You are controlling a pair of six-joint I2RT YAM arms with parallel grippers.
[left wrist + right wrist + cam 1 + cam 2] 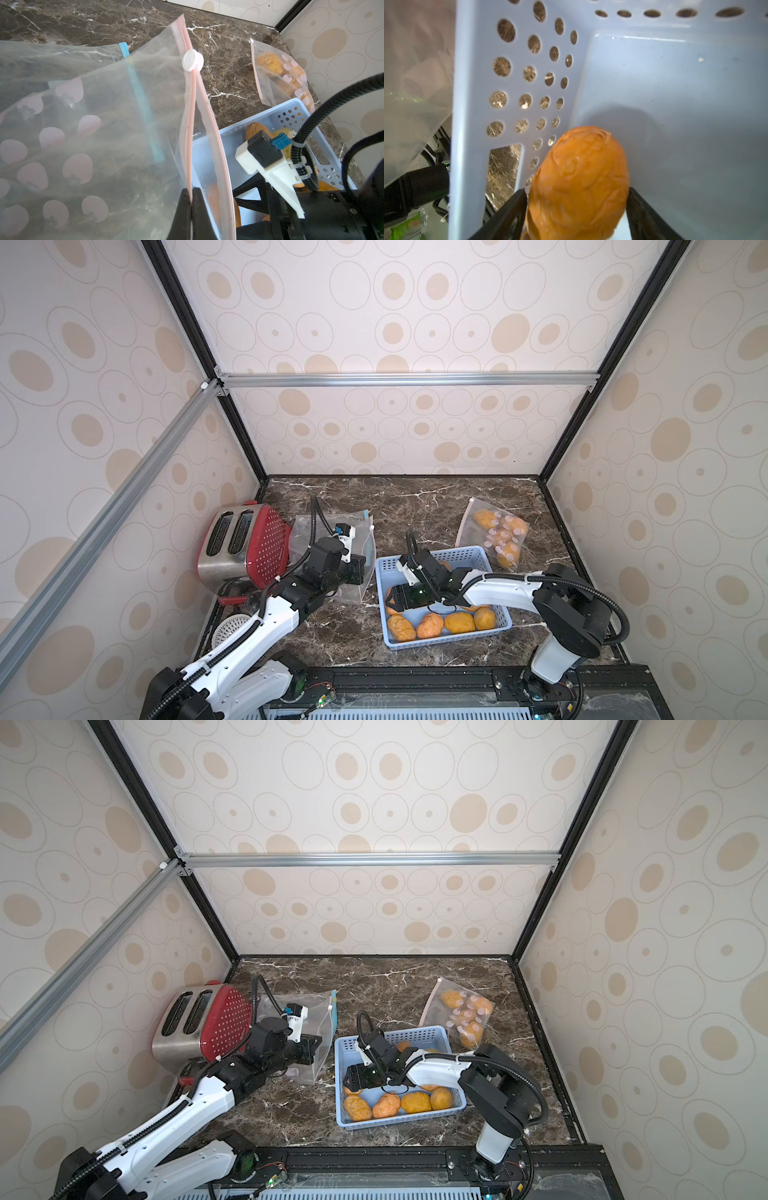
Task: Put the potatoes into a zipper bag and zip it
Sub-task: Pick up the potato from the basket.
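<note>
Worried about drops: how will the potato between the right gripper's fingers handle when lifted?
The potato is oval, so it may pivot or roll in the narrow-fingered right gripper. Its wrinkly skin probably resists slipping.

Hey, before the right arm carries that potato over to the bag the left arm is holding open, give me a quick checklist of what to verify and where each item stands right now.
1. Left gripper shut on the pink rim of the zipper bag: ok.
2. Zipper parted between the slider and the grip: ok.
3. Mouth wide enough for a potato: cannot tell; the gap looks narrow.
4. Right gripper with a finger against each side of the potato: ok.
5. Potato lifted off the floor of the basket: cannot tell.
6. Potato clear of the perforated basket wall: cannot tell; it sits close.
</note>
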